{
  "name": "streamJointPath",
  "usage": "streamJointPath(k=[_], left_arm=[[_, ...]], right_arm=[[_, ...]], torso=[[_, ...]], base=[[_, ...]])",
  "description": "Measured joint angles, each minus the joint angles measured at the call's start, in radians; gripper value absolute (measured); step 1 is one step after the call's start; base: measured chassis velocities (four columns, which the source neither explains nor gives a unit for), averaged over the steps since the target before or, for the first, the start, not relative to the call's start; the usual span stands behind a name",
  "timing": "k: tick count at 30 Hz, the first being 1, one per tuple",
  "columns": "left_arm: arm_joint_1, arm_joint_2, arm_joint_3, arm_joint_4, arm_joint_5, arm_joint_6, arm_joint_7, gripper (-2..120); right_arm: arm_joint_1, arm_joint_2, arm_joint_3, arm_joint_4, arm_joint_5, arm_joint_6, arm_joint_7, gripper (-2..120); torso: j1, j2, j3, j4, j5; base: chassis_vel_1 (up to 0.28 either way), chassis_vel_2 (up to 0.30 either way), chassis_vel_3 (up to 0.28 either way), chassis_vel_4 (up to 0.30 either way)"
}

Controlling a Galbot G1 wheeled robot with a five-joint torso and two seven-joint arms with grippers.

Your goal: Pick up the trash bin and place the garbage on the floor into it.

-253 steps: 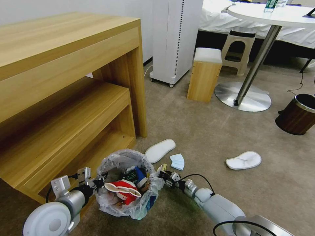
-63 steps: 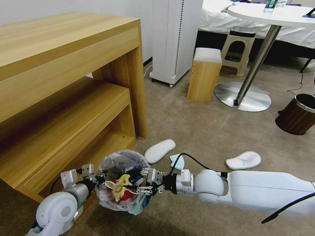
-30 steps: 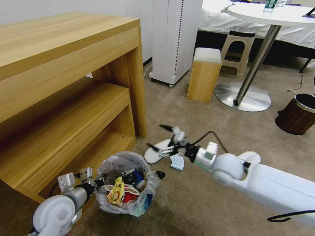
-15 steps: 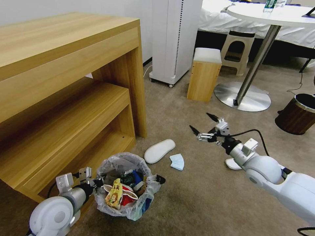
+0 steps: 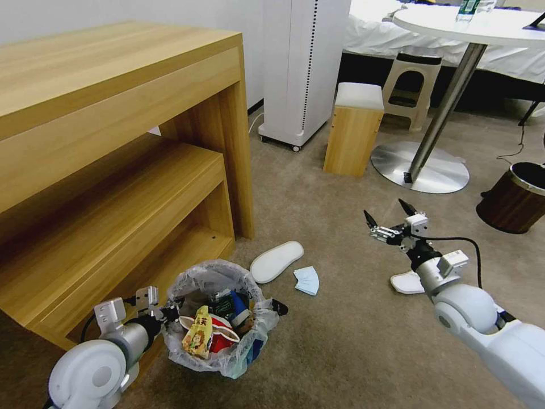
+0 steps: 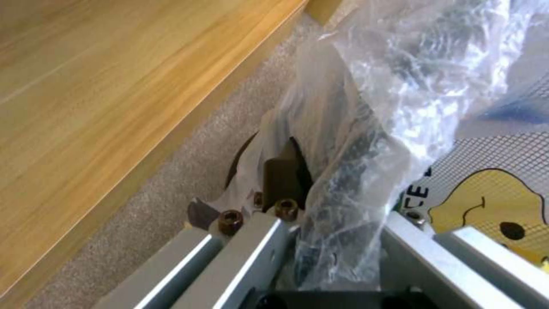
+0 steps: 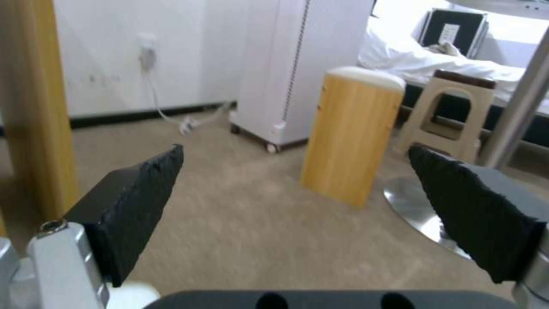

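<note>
The trash bin (image 5: 218,318), lined with a crinkled clear bag, stands on the beige floor (image 5: 340,341) beside the wooden shelf. It holds a red-white bowl (image 5: 222,335), a yellow wrapper (image 5: 196,339) and other litter. My left gripper (image 5: 163,314) is shut on the bin's left rim. In the left wrist view the bag (image 6: 354,128) is pinched in the left gripper (image 6: 337,240). Garbage lies on the carpet: a white slipper (image 5: 276,261), a light-blue face mask (image 5: 306,280) and a second slipper (image 5: 406,282). My right gripper (image 5: 389,218) hangs open and empty above that second slipper; its pads (image 7: 137,201) are spread wide.
A large wooden desk with a lower shelf (image 5: 113,170) fills the left. Behind stand a white wheeled unit (image 5: 304,68), a wooden stool (image 5: 352,128), a beige plastic stool (image 5: 411,85) and a round table's steel base (image 5: 420,167). A brown wood-look bin (image 5: 516,199) stands at right.
My right gripper dropped a yellow wrapper into the bin, then rose out, opened, and swung right over the mask towards the right-hand slipper. The left gripper and bin stayed put.
</note>
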Motion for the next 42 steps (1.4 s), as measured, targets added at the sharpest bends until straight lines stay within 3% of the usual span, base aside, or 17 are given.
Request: streamJointPath(k=[11, 19, 42], left_arm=[[0.013, 0.0, -0.015, -0.01, 0.008, -0.001, 0.002, 0], [0.019, -0.004, -0.016, -0.012, 0.012, -0.002, 0.007, 0], [0.036, -0.006, -0.031, -0.037, 0.017, -0.003, 0.009, 0]], right_arm=[[0.023, 0.042, -0.054, -0.108, -0.103, 0.065, -0.035, 100], [-0.012, 0.063, -0.035, -0.103, -0.143, 0.135, -0.062, 100], [-0.031, 0.076, -0.012, -0.109, -0.157, 0.167, -0.093, 100]], torso=[[0.0, 0.0, 0.0, 0.0002, 0.0001], [0.0, 0.0, 0.0, 0.0, -0.0001], [0.0, 0.0, 0.0, 0.0001, 0.0]], base=[[0.0, 0.0, 0.0, 0.0], [0.0, 0.0, 0.0, 0.0], [0.0, 0.0, 0.0, 0.0]])
